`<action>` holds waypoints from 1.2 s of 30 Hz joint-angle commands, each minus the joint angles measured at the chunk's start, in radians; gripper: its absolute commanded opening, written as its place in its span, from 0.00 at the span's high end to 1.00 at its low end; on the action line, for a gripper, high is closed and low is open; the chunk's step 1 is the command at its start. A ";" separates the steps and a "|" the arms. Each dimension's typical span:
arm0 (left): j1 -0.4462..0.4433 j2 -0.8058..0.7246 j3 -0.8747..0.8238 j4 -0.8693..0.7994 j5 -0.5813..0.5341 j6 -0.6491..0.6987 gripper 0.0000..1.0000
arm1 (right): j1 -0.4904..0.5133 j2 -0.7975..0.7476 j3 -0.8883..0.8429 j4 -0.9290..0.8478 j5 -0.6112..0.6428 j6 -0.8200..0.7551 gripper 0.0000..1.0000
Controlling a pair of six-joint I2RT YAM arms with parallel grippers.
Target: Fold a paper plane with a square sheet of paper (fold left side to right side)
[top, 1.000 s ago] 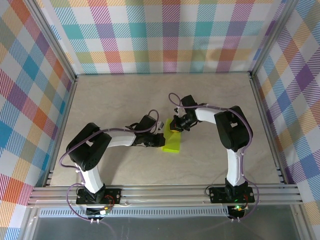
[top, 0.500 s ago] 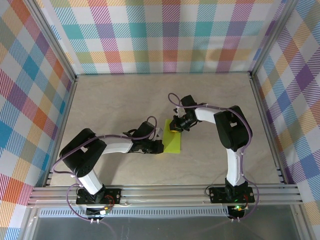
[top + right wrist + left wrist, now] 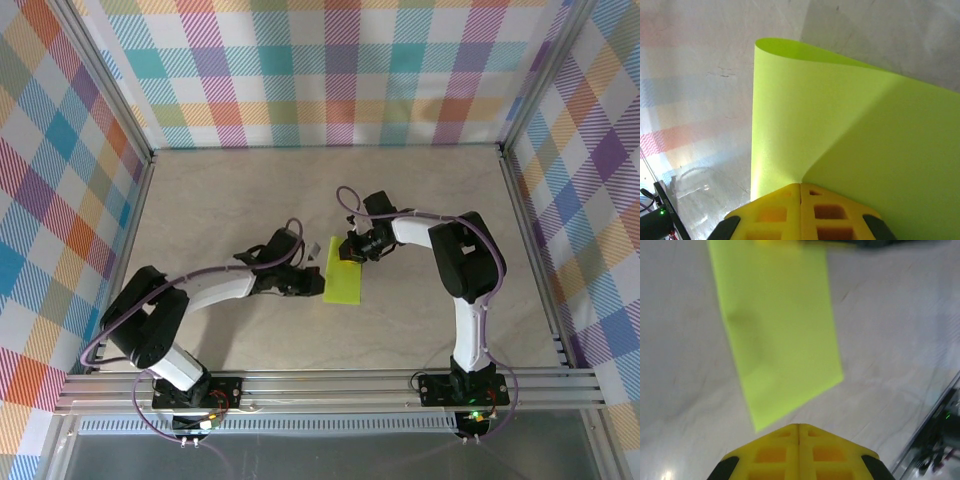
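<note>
- Left arm's elbow has swung out and down toward the near-left since a second ago. Its left hand [image 3: 799, 431] has drawn back off the square sheet of paper [image 3: 344, 283] to just beside the sheet's left edge.
- Meanwhile the sheet has settled flatter. The right arm has barely shifted.
- Lime-green and doubled over, the sheet lies as a narrow strip near the middle of the pale surface [image 3: 250, 200], between the two hands.
- Both hands are clenched, with their yellow fingers pressed together and nothing between them.
- From the left wrist view, the left hand points at the strip's near corner and is held a few centimetres above it.
- At the strip's far end, the right hand [image 3: 800, 189] appears to rest its fingertips on the paper, pinning it.
- From the right wrist view, the bend looks rounded and puffed, not sharp.
- Judged step: the left-to-right fold is laid over but its crease is not yet pressed.
- The next move likely calls for sliding closed fingertips along the bend while the far end is held pinned, keeping the edges matched.
</note>
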 commanded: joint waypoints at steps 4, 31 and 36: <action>0.003 0.157 0.120 -0.044 -0.005 0.078 1.00 | 0.003 0.000 -0.039 -0.011 0.045 -0.031 1.00; -0.055 0.175 -0.014 0.032 -0.119 -0.150 1.00 | 0.040 -0.349 -0.279 0.056 -0.028 0.126 1.00; -0.056 0.175 -0.012 0.030 -0.122 -0.152 1.00 | 0.091 -0.362 -0.360 0.115 -0.040 0.178 1.00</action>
